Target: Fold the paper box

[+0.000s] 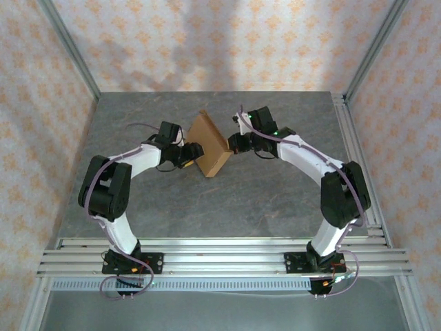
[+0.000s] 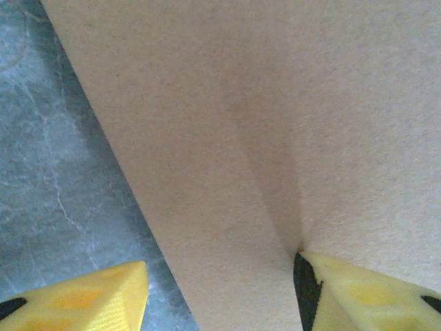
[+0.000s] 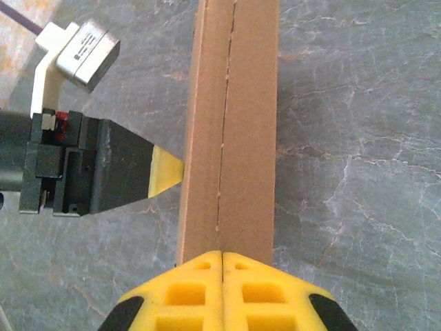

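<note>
Gently, I am propping the flat brown cardboard paper box [image 1: 210, 143], probably light and bendy, by its edges; left gripper [image 2: 222, 262] gaping, right gripper [image 3: 222, 256] squeezed tight.

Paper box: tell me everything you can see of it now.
The paper box is plain brown, unmarked cardboard, up on edge between the arms over the middle of the grey table. Its narrow side shows a seam along its length. The right gripper, shut, meets its near end. One finger of the left gripper touches a broad face.
</note>
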`<state>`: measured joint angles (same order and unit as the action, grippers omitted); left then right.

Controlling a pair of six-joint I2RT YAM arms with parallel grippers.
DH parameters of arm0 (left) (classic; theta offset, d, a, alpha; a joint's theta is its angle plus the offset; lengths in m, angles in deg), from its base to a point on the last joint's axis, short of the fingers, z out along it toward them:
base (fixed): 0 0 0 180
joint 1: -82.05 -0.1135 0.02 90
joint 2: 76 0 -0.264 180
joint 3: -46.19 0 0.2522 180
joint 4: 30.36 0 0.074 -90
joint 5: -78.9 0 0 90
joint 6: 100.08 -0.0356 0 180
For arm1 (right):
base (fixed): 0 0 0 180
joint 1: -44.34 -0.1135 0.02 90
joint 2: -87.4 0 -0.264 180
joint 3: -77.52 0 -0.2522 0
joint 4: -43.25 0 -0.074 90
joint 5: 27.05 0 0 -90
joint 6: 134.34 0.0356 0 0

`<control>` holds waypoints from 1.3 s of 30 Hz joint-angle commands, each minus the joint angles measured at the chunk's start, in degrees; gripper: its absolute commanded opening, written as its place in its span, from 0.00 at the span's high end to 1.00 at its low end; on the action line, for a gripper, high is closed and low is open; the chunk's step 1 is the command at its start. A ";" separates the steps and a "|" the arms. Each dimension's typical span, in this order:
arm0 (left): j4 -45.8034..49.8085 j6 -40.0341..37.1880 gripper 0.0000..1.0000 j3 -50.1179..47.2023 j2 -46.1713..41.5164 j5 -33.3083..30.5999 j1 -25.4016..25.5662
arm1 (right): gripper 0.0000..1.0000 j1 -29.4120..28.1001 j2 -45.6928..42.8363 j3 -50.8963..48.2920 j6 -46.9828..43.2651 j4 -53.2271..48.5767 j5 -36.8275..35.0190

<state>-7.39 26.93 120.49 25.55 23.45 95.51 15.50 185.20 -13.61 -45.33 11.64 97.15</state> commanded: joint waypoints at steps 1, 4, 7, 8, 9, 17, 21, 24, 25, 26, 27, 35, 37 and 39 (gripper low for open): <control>-1.65 1.19 0.43 -1.12 -1.98 1.52 0.69 | 1.00 -2.19 -2.65 1.26 -5.54 -4.06 -2.63; -3.11 1.81 0.43 -1.59 -1.94 1.84 1.01 | 1.00 -4.26 -2.83 1.05 -7.76 -4.51 -7.05; -5.66 3.23 0.43 -2.58 -2.21 2.84 0.96 | 1.00 -6.15 -3.24 1.10 -9.72 -4.46 -10.12; -6.58 3.76 0.43 -3.05 -2.38 3.02 0.96 | 1.00 -7.06 -3.39 1.30 -10.96 -4.98 -11.38; -7.48 4.07 0.43 -3.42 -2.65 3.28 0.97 | 1.00 -8.07 -3.35 1.77 -12.60 -5.91 -13.28; -11.83 4.98 0.38 -6.41 -5.68 3.78 1.01 | 1.00 -13.97 -2.22 5.00 -21.76 -11.34 -24.91; -12.39 5.44 0.38 -7.35 -7.69 3.29 0.92 | 1.00 -14.49 -2.31 6.78 -23.31 -12.66 -27.95; -10.36 4.78 0.38 -7.58 -9.97 1.62 0.75 | 1.00 -14.49 -2.27 8.14 -25.73 -14.88 -28.45; -9.48 4.35 0.37 -7.62 -10.74 0.96 0.63 | 1.00 -14.57 -1.96 8.74 -26.48 -15.94 -28.13; -8.99 4.00 0.37 -7.75 -11.24 0.66 0.55 | 1.00 -14.58 -1.53 9.30 -26.77 -16.60 -27.84; -8.54 3.71 0.37 -7.80 -11.67 0.52 0.47 | 1.00 -14.71 -1.14 9.78 -27.03 -17.14 -27.49; -9.23 4.32 0.42 -11.18 -15.31 0.16 -0.61 | 1.00 -17.91 1.85 11.71 -30.03 -19.48 -29.52; -9.67 3.93 0.41 -12.24 -16.72 0.12 -0.61 | 1.00 -17.92 2.09 11.57 -30.27 -19.81 -29.56; -11.51 4.50 0.38 -13.62 -18.39 0.51 -0.79 | 1.00 -17.92 2.33 11.42 -30.39 -19.85 -29.86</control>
<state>-16.46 31.87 108.14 10.47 24.63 95.16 -2.51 186.79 -3.51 -74.29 -5.15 69.41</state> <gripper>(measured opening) 0.606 0.047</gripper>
